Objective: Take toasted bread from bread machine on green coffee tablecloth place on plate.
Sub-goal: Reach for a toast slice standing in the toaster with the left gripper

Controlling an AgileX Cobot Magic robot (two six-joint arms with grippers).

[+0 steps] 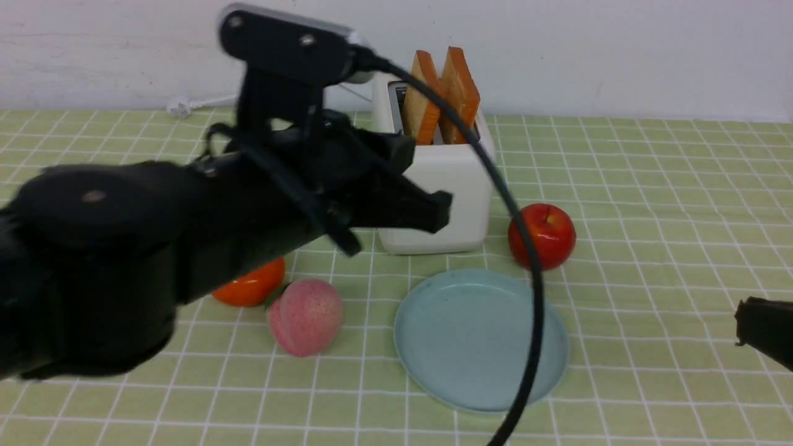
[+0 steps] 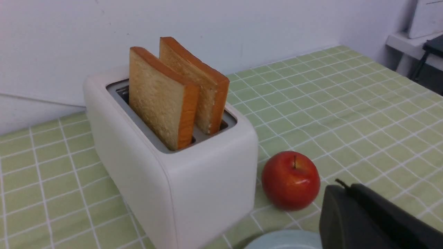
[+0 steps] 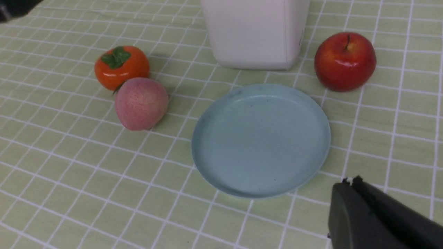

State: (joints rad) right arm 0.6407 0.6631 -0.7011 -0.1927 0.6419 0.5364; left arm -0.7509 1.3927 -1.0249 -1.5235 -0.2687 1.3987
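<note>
Toast [image 2: 157,98], two slices, unplated; my grippers, left [image 2: 341,183] and right [image 3: 351,180], closed; extraction pending, apparently requiring opened jaws.

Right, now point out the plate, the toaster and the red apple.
Plate [image 3: 263,141]: right wrist view, bare middle of its face.
Toaster [image 2: 211,186]: left wrist view, white end wall.
Red apple [image 1: 543,236]: front view, middle of its skin.

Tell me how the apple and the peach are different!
The apple is deep, shiny red, while the peach is soft pink and dull. The apple has a stem poking up; no stem shows on the peach. The apple sits right of the plate, the peach left of it. Both are roundish fruits.
</note>
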